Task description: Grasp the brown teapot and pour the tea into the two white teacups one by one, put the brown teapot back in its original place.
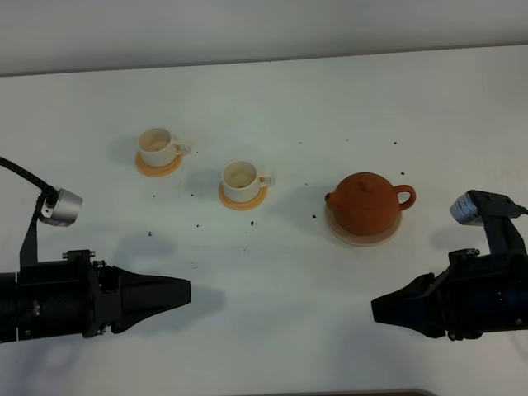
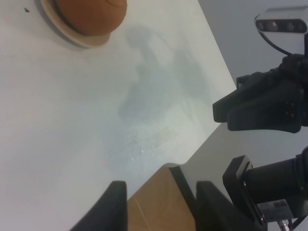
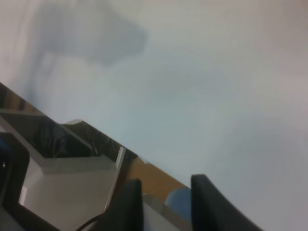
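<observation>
On its saucer (image 1: 363, 240) the teapot (image 1: 368, 203) is sitting; left gripper (image 1: 186, 290) and right gripper (image 1: 375, 310) are hovering, jaws apart.

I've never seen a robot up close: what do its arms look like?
Both arms are matte black and blocky. The left end effector and the right end effector taper to wedges. A silver camera sits above each wrist; a black cable runs to the left one.

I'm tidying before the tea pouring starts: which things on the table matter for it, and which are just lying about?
Needed: brown teapot, beige saucer under it, left teacup, right teacup.
Lying about: left orange coaster, right orange coaster, dark specks on the table.
</observation>
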`<control>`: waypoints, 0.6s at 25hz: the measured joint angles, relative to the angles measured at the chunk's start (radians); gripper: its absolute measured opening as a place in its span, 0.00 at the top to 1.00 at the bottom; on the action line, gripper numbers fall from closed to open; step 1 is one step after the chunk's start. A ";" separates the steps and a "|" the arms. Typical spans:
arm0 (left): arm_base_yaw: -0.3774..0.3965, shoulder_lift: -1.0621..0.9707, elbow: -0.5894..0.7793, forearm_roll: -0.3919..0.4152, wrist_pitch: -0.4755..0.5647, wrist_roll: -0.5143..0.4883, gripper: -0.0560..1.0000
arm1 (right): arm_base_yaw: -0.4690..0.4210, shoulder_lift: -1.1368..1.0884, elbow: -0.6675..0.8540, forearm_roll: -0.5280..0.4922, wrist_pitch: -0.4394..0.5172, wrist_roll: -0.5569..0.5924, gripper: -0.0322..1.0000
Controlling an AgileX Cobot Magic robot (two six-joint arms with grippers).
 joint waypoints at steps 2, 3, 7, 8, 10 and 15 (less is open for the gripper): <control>0.000 0.000 0.000 0.000 0.000 0.000 0.63 | 0.000 0.000 0.000 0.000 0.000 0.000 0.74; 0.000 0.000 0.000 0.000 0.000 0.000 0.63 | 0.000 0.000 0.000 0.000 0.000 0.000 0.74; 0.000 0.000 0.000 0.001 0.000 0.000 0.63 | 0.000 0.000 0.000 0.000 0.000 0.000 0.74; 0.000 0.000 0.000 0.001 0.000 0.000 0.63 | 0.000 0.000 0.000 0.000 0.000 0.000 0.74; 0.000 0.000 0.000 0.001 0.000 0.000 0.63 | 0.000 0.000 0.000 0.000 0.000 0.000 0.74; 0.000 0.000 0.000 -0.005 0.002 0.000 0.63 | 0.000 0.000 0.000 0.000 0.000 0.000 0.74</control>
